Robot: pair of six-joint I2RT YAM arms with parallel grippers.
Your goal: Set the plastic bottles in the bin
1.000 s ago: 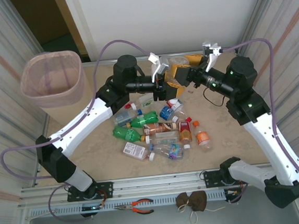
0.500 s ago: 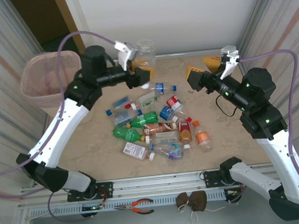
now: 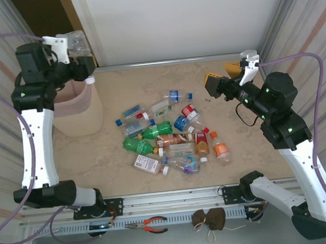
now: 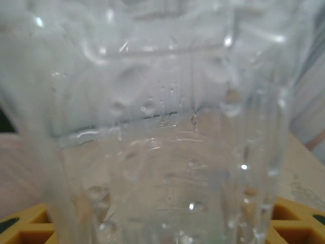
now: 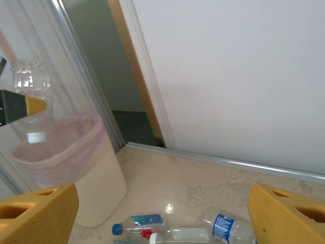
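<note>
My left gripper [image 3: 77, 65] is shut on a clear plastic bottle [image 3: 78, 45], raised at the back left. The bottle hangs upside down, its white cap [image 3: 91, 80] just over the rim of the pale pink bin [image 3: 86, 114]. Seen from the left wrist, the clear bottle [image 4: 162, 127] sits between the yellow fingers [image 4: 25, 229]. In the right wrist view the same bottle [image 5: 30, 86] hangs above the bin [image 5: 76, 162]. Several more bottles [image 3: 170, 135] lie piled mid-table. My right gripper [image 3: 221, 78] hovers open at the back right, holding nothing.
Corrugated walls close in on both sides, and a dark doorway [image 3: 46, 24] opens behind the bin. Pliers [image 3: 155, 224] and a brown pouch [image 3: 208, 219] lie on the front rail. Bare tabletop [image 3: 256, 148] lies right of the pile.
The left arm has swung the clear bottle from the back middle of the table leftward and up to over the bin. The right arm drew back to the right, then held still.
</note>
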